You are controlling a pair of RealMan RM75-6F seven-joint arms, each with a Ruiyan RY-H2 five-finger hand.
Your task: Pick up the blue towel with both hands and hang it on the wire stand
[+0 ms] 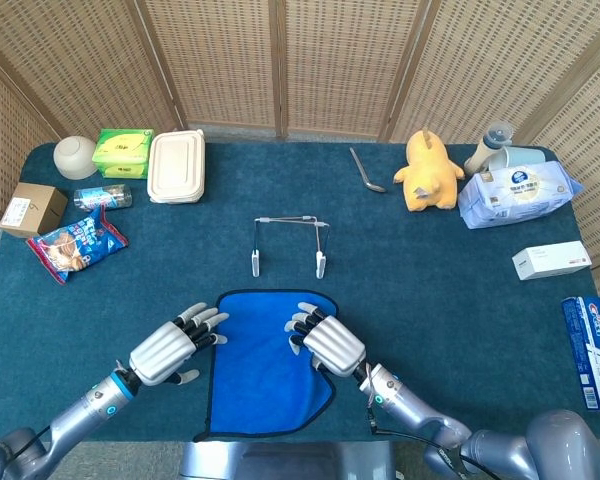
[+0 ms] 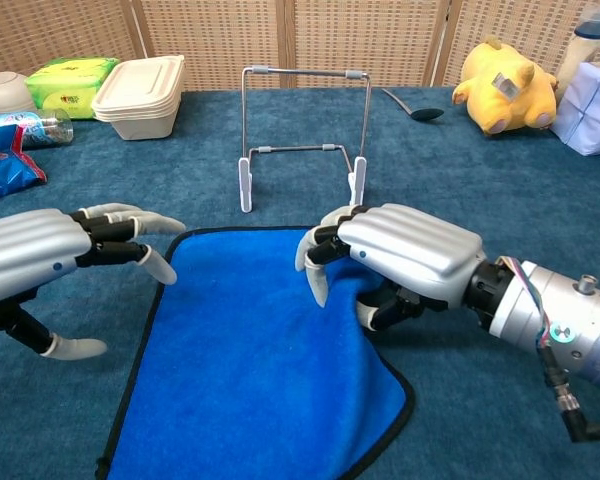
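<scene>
Silver ribbed shells are seen on the left hand (image 2: 40,255) and right hand (image 2: 400,255), with black-jointed pale fingertips.

Yellow plush toy (image 1: 427,171), spoon (image 1: 366,171), lunchbox (image 1: 176,166)

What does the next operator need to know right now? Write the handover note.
Right hand: fingers curled onto the towel's right edge, apparently gripping it.
Left hand: open, at the towel's left edge, holding nothing.
Towel: flat on the table, just in front of the stand, which is bare.
Done: right hand placed at the towel.
Left: grip the left edge, lift with both hands, drape over the stand's top bar.
</scene>
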